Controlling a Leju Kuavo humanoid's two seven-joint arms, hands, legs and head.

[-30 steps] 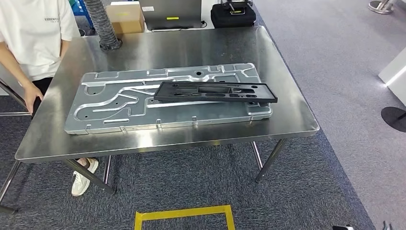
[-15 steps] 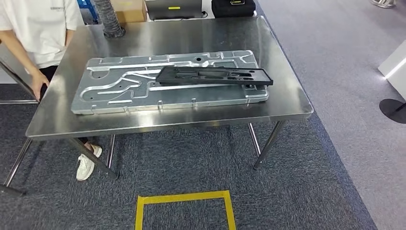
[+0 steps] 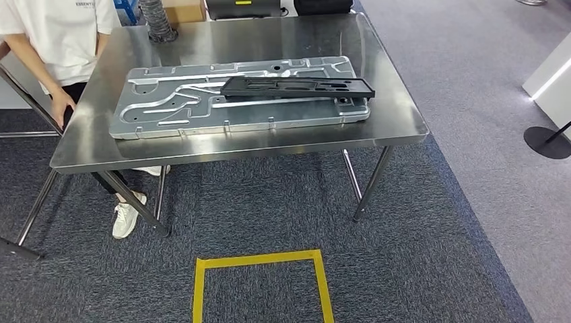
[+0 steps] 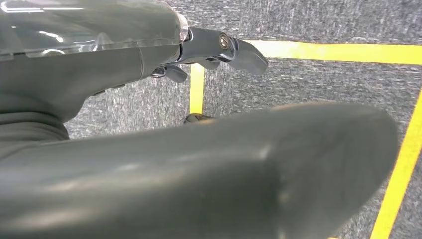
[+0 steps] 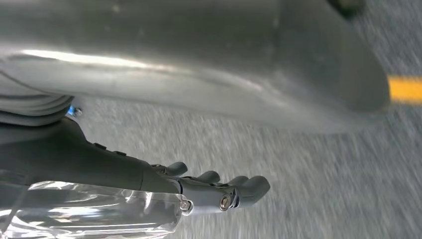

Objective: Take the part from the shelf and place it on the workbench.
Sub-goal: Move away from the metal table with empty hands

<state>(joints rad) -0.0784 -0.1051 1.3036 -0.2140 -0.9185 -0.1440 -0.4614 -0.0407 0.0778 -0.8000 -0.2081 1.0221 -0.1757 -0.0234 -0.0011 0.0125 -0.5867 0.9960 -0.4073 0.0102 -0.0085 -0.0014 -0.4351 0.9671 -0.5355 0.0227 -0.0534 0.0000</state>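
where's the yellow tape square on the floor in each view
Head view: yellow tape square on the carpet, bottom centre, in front of the steel table.
Left wrist view: its strips run behind the left robot hand.
Right wrist view: a short blurred yellow strip at the picture's right edge, right beside the right robot hand's thumb tip.
Shared landmark: the grey carpet.

- The left hand [image 4: 219, 50] had a dark grey body, a thick smooth grey thumb, dark fingers [image 4: 249, 55] and a small round screw at one pivot
- The right hand [image 5: 219, 191] looked the same: dark grey, with silver screws
- Clear crinkled plastic film wrapped each wrist
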